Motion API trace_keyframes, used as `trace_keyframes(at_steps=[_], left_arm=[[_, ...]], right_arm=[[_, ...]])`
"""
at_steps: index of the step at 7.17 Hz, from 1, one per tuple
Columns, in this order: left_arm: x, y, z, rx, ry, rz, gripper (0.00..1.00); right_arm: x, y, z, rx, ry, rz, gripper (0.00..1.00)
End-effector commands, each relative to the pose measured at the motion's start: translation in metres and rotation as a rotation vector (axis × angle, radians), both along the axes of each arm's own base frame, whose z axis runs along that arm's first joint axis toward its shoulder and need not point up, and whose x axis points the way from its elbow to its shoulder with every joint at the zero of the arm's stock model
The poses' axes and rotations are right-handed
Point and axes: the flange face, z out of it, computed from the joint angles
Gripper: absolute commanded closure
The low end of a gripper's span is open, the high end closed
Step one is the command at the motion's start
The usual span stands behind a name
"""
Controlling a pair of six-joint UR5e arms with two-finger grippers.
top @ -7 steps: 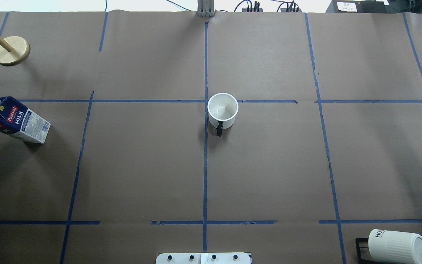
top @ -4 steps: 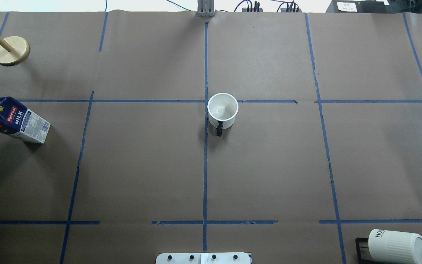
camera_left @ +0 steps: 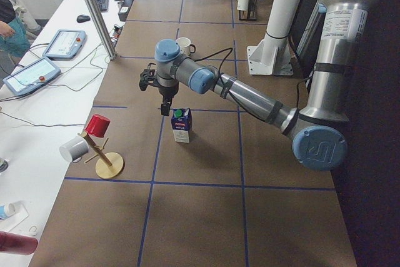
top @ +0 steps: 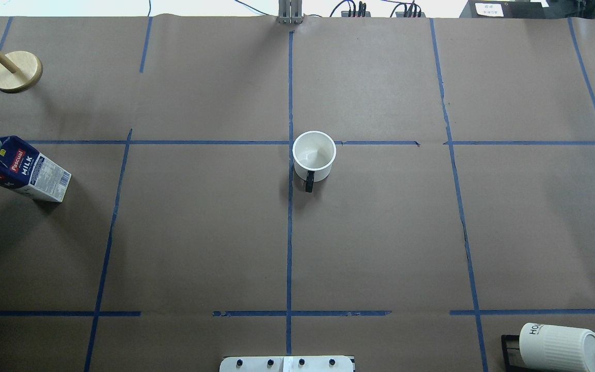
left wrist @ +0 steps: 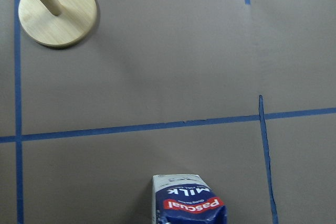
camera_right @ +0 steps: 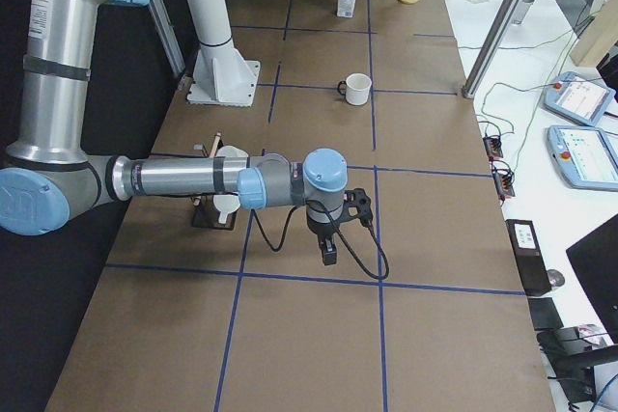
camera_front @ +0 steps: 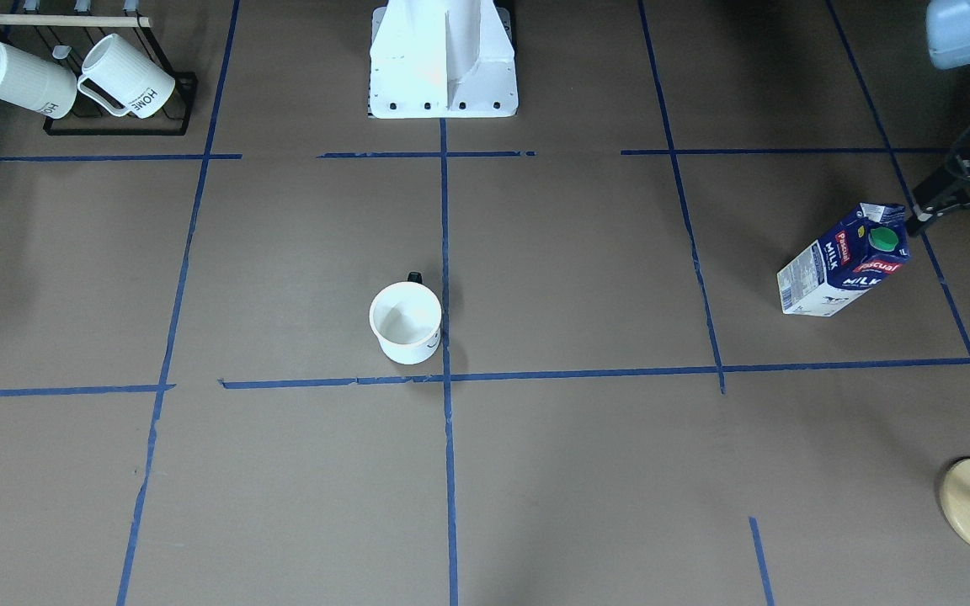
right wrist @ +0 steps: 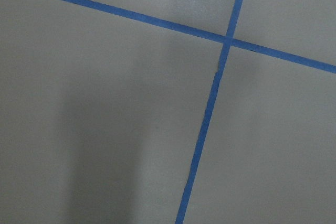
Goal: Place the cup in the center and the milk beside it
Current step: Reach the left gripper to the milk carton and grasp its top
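Note:
The white cup [top: 314, 155] stands upright right beside the center, where the blue tape lines cross [top: 290, 142]; its black handle points toward the robot. It also shows in the front view [camera_front: 406, 322]. The milk [top: 18, 168] stands upright at the table's far left, also in the front view [camera_front: 843, 261] and at the bottom of the left wrist view [left wrist: 189, 200]. My left gripper [camera_front: 952, 229] hovers just beyond the carton with its fingers apart, empty. My right gripper [camera_right: 328, 253] hangs over bare table far from both; it is open.
A wooden mug tree [top: 16, 72] stands at the far left corner, behind the milk. A black rack with two ribbed "HOME" mugs [camera_front: 72, 76] sits near the robot's right. The robot's white base [camera_front: 443, 63] is at the near middle edge.
A black finger of my left gripper has come into the overhead view at the left edge, just beyond the milk. The cup and the milk have not moved.

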Motion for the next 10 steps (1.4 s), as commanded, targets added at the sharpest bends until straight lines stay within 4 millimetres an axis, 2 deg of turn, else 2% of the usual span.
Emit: trace_keyframes(at_steps=[1,5,8,9,10], left_arm=[[0.026,0.02,0.025,0.007,-0.029,0.046,0.0],[0.052,0.028,0.04,-0.012,-0.044,0.097,0.02],[0.056,0.025,0.043,-0.019,-0.047,0.102,0.43],[0.057,0.022,0.038,-0.012,-0.043,0.101,0.53],[0.061,0.014,0.015,0.018,-0.03,0.096,0.54]], right_arm=[[0.0,0.0,0.001,-0.001,0.0,0.0,0.0],[0.0,0.002,0.004,-0.007,0.001,-0.002,0.0],[0.0,0.002,0.004,-0.007,0.001,-0.002,0.0],[0.0,0.002,0.004,-0.008,0.001,-0.001,0.0],[0.0,0.002,0.004,-0.008,0.001,-0.001,0.01]])
